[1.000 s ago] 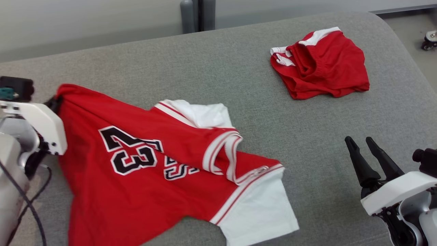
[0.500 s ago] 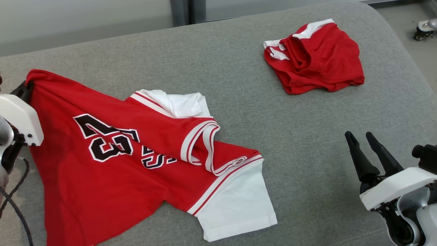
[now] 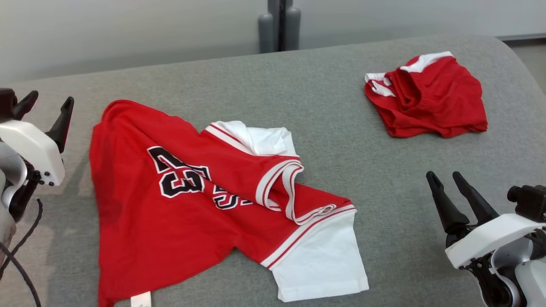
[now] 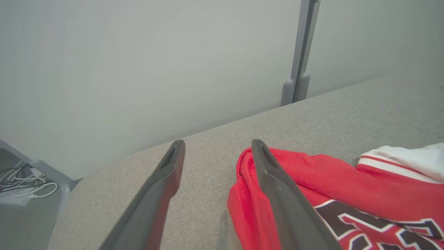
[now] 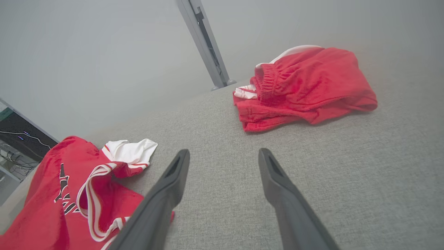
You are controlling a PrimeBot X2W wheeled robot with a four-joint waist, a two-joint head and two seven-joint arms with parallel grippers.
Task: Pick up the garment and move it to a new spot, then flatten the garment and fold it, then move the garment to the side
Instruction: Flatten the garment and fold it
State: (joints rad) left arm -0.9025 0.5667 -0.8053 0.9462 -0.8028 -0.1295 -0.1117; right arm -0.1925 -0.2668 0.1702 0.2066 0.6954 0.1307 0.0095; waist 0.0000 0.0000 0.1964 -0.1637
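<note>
Rumpled red white-sleeved jersey (image 3: pixel 179 204), black 23, near grey padded surface's (image 3: pixel 341 136) left edge; head view shows hem tag (image 3: pixel 140 299); left gripper (image 3: pixel 45 107), right gripper (image 3: pixel 443 175) gape empty.

The jersey (image 3: pixel 170 221) runs off the head view's bottom edge; its folded neckline (image 3: pixel 291 187) hides part of the smaller number (image 3: pixel 230 201). A finger (image 4: pixel 284 201) of the left gripper (image 4: pixel 218 144) covers some of it in the left wrist view.

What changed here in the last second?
The left gripper let go of the corner of the red and white number-23 jersey and stands open beside it; that corner dropped onto the grey fabric surface. The right gripper stayed open; the crumpled red shorts stayed put.
</note>
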